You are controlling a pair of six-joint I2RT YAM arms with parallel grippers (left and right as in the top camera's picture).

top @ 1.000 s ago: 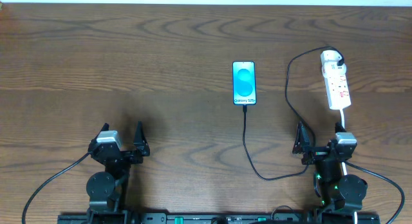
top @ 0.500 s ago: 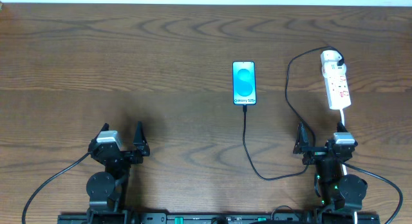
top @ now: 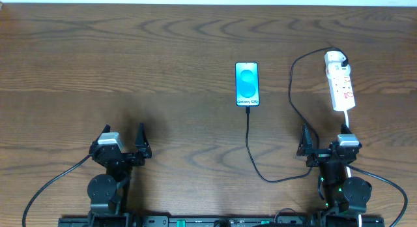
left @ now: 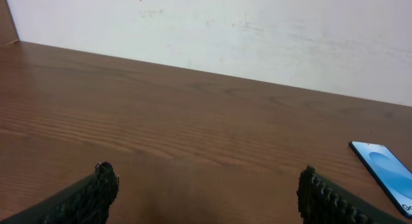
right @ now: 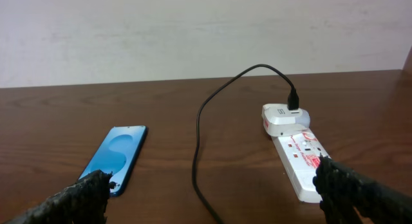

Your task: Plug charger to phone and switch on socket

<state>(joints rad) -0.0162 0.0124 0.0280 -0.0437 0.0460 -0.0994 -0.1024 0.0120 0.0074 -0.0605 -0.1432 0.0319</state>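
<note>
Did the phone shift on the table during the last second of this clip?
No. The phone lies at the same spot in the overhead view, at the same gap and angle to the socket, which has not moved either.
</note>
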